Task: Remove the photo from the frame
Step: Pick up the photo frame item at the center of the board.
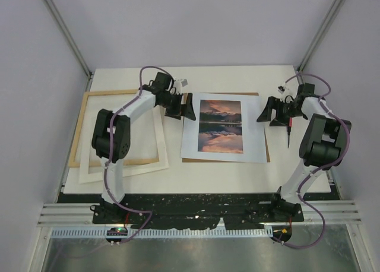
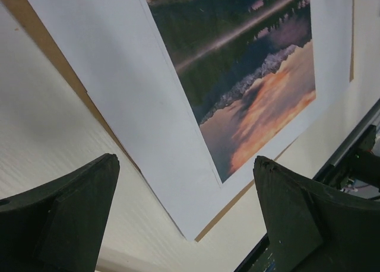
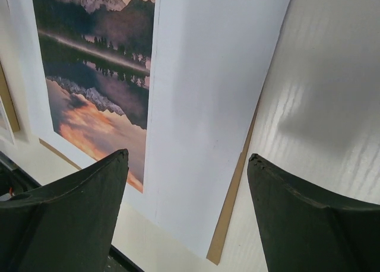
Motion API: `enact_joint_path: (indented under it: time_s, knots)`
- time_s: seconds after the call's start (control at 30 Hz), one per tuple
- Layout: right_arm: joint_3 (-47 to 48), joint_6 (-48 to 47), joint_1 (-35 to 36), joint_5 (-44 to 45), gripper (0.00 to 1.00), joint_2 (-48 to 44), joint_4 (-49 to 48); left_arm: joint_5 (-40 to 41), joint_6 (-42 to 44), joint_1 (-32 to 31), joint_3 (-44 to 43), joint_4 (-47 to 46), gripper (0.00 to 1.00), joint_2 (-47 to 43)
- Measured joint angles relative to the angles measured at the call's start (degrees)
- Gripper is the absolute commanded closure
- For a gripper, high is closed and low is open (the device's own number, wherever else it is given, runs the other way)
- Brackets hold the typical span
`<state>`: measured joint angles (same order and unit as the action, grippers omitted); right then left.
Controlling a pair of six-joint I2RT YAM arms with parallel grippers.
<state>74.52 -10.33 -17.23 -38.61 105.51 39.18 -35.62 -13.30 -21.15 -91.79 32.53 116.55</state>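
Black fingers [image 2: 65, 224] of the left gripper [image 1: 187, 107] are filling the bottom of its wrist view, standing spread as wide as they go and gripping nothing. The right gripper [image 1: 265, 110] is mirroring it, jaws almost as wide and empty. Between them the photo [image 1: 221, 126] is lying flat and face up in the middle of the table [image 1: 237, 177], its sunset print showing whole inside the pale border. It is resting on a brown backing board [image 3: 228, 221], which is peeking out along its edges and likely serving only as a bed for it. The two grippers are hanging at the photo's far corners, one on each side, facing inward. The frame [image 1: 76, 132] is lying well apart to the left, under the left arm, with a pale mat [image 1: 124, 168] sitting askew across its opening, so the photo is looking already free of it but the task is appearing still under way. A small red-handled screwdriver [image 1: 289, 132] is lying just right of the board, seemingly set aside.
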Motion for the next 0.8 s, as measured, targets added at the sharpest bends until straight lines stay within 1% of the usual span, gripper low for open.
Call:
enact_joint_path:
  time_s: [0.23,0.37,0.57,0.8]
  knots:
    - [-0.3,1.5,0.5,-0.3,0.15,3.1,-0.6,10.3,-3.1,-2.1,-1.9,-0.1,0.0,2.6]
    - [-0.3,1.9,0.5,0.7,0.16,4.9,-1.5,14.4,-3.3,-2.4,-1.9,-0.1,0.0,3.3]
    - [-0.3,2.5,0.5,1.0,0.16,5.9,-1.9,15.7,-4.9,-3.0,-2.2,-0.1,0.0,6.3]
    - [-0.1,2.6,0.5,1.0,0.15,6.3,-1.8,16.1,-7.1,-4.5,-4.1,-0.4,0.0,7.7]
